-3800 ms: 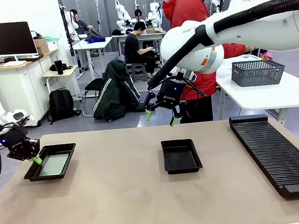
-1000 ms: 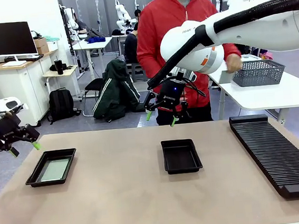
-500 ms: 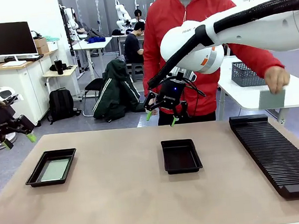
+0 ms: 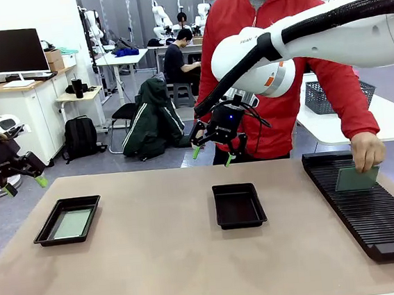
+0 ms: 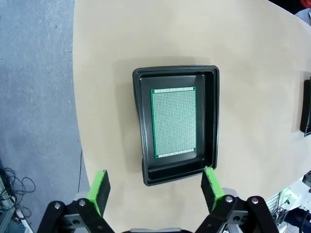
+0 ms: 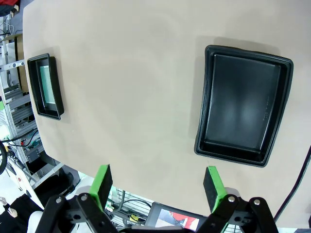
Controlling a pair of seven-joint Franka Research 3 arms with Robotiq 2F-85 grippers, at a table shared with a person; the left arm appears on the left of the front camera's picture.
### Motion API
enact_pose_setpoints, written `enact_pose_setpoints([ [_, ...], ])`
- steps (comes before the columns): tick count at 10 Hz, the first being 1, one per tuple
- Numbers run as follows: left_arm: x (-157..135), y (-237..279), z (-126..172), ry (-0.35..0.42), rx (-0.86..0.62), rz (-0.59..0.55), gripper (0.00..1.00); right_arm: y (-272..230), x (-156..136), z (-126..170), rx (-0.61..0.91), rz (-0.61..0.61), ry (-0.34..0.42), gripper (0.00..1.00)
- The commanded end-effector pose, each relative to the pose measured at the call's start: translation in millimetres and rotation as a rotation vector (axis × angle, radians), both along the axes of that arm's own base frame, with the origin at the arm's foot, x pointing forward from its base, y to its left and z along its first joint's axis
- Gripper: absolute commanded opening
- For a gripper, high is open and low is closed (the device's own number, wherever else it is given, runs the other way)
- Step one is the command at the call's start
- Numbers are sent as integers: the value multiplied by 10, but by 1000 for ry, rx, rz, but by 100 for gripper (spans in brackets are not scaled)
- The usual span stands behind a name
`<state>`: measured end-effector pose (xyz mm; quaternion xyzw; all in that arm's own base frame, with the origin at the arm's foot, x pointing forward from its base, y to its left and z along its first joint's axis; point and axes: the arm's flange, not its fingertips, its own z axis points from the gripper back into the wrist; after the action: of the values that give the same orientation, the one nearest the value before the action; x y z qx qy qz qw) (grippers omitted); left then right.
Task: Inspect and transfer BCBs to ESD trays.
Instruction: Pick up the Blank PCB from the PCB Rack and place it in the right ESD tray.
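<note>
So both are wide open: the left gripper (image 4: 25, 185) hangs near the left tray (image 5: 142, 126), where one board (image 5: 173, 122) lies flat, and the right gripper (image 4: 212, 156) hovers high by the middle tray (image 4: 239, 206). A person's hand (image 4: 367, 152) holds another board (image 4: 354, 179) upright at the rack (image 4: 372, 221).

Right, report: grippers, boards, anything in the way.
Both open: left gripper raised by table's left edge, right gripper above middle tray. One BCB in left tray. Person's hand holds another BCB at rack.
</note>
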<state>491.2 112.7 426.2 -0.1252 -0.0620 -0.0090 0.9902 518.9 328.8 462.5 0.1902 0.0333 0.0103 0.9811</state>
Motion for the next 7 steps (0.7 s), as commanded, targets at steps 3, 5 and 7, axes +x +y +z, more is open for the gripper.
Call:
enact_pose_setpoints([
  [3,6,-2,-19,-6,-1,6,100,11,3,-2,-12,-3,6,100],
  [5,6,-2,-19,-6,-1,6,100,11,3,-2,-12,-3,6,100],
  [7,6,-2,-19,-6,-1,6,100,11,3,-2,-12,-3,6,100],
])
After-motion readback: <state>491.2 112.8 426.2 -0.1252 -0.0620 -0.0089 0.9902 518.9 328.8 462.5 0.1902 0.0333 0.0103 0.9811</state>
